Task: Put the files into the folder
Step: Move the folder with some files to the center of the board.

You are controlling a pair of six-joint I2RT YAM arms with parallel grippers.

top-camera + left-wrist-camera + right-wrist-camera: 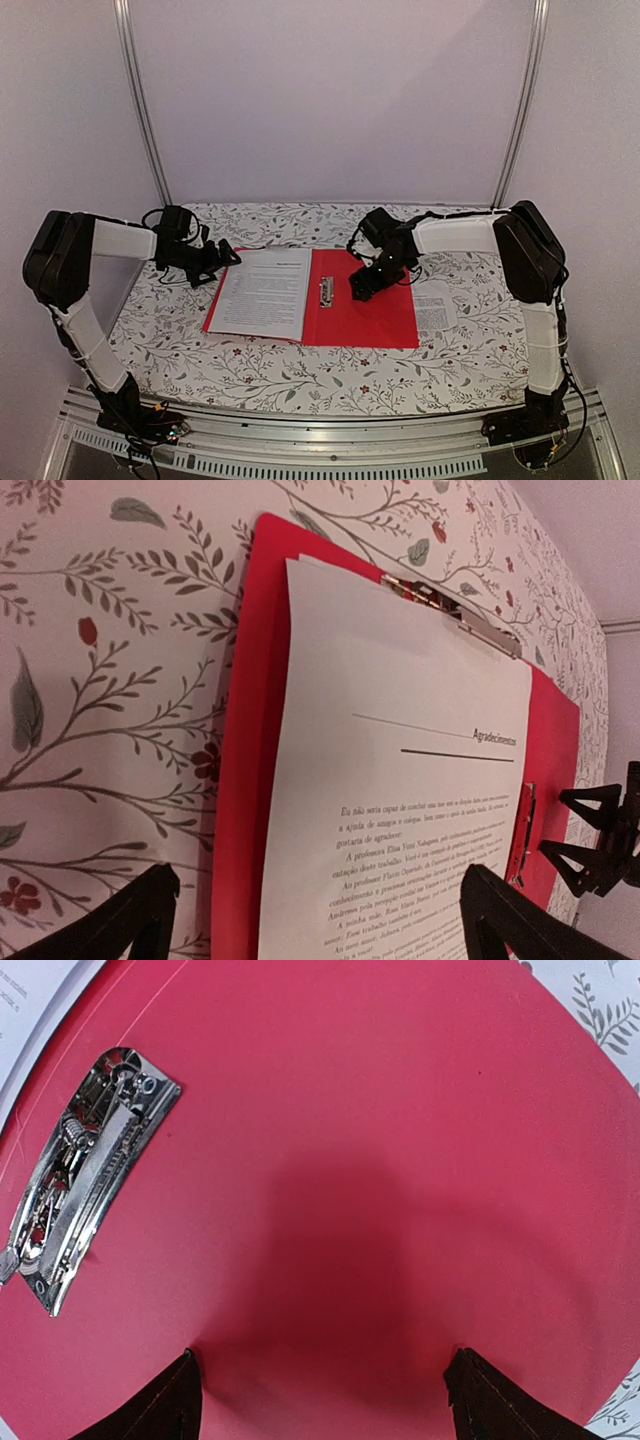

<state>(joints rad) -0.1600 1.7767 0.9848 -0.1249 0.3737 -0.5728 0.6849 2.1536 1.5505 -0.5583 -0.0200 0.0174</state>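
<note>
The red folder [375, 322] lies open on the table, with its metal clip [326, 290] by the spine. White printed files [262, 292] cover its left half. One more printed sheet [437, 305] lies on the cloth just past the folder's right edge. My left gripper [215, 262] is open at the folder's far left corner. In the left wrist view, that gripper [320, 875] has its fingers spread wide either side of the files [400, 780]. My right gripper [362, 285] is open over the bare red half. Its tips [320, 1353] are down at the red folder [380, 1110] beside the clip [90, 1170], holding nothing.
A floral tablecloth [300, 370] covers the table. Pale walls with metal frame rails [145, 110] close in the back and sides. In the left wrist view, the right gripper's black fingers [600, 840] show at the right edge.
</note>
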